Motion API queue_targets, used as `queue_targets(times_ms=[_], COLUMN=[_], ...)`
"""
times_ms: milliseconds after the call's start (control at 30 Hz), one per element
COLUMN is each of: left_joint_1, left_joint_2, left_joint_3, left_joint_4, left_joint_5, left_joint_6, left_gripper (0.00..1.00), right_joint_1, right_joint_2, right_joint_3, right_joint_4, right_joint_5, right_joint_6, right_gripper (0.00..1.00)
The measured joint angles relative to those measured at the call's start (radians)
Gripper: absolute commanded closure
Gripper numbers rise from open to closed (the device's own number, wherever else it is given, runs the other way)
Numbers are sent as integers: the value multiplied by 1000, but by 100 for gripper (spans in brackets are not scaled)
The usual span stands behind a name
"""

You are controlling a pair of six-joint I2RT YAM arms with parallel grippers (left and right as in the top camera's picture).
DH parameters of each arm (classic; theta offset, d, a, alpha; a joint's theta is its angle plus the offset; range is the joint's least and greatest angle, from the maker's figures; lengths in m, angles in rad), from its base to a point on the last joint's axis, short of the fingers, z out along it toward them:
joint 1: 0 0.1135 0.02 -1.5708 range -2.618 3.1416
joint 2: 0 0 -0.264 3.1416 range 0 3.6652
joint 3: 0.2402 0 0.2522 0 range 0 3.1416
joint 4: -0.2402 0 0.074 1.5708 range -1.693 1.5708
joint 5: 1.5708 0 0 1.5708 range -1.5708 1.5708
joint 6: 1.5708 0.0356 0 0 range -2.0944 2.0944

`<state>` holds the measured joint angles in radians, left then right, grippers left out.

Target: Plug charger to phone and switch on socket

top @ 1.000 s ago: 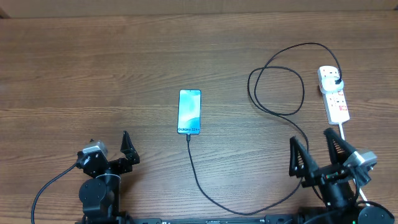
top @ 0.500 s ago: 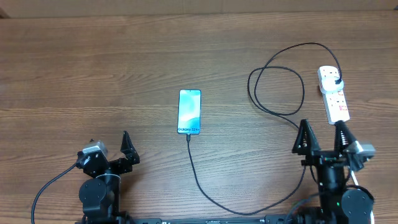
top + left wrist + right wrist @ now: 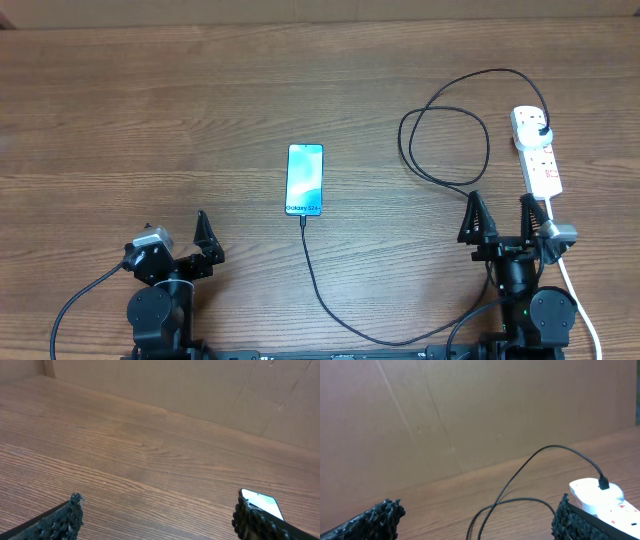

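Overhead, the phone [image 3: 305, 180] lies mid-table, and the charger [image 3: 311, 265] loops from its near edge to the socket [image 3: 537, 150] at far right. The wrist views each crop these to one corner. Switch positions are too small to read. The left gripper [image 3: 205, 240] and the right gripper [image 3: 500, 205] gape wide and empty, the right near the socket's cord end.

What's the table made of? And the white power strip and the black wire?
The table looks like wood or wood-look laminate: brown grain lines, matte. The power strip looks like smooth white plastic, slightly shiny. The charger cable seems coated in black rubbery plastic, since it bends in loose loops.
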<state>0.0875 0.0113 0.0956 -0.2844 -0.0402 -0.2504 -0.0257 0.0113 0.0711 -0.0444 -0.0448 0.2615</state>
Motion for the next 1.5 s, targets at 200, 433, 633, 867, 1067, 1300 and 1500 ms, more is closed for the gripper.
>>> queue_targets(times_ms=[200,433,633,867,1067,1300,1500], left_joint_1=[0,0,0,0,0,0,0], left_joint_2=[0,0,0,0,0,0,0], left_joint_3=[0,-1,-2,-2,-2,-2,-2], left_joint_4=[0,0,0,0,0,0,0], left_joint_5=[0,0,0,0,0,0,0], left_joint_6=[0,0,0,0,0,0,0], left_gripper=[0,0,0,1,1,1,0], right_joint_1=[0,0,0,0,0,0,0], right_joint_2=[0,2,2,2,2,2,2], right_joint_3=[-1,-14,-14,-14,-14,-19,-52], right_joint_4=[-48,-158,-158,-158,-157,-114,-36], right_joint_5=[-3,-4,-3,-4,-3,-3,-3], right_joint_6=[0,0,0,0,0,0,0], right_gripper=[0,0,0,0,0,0,0])
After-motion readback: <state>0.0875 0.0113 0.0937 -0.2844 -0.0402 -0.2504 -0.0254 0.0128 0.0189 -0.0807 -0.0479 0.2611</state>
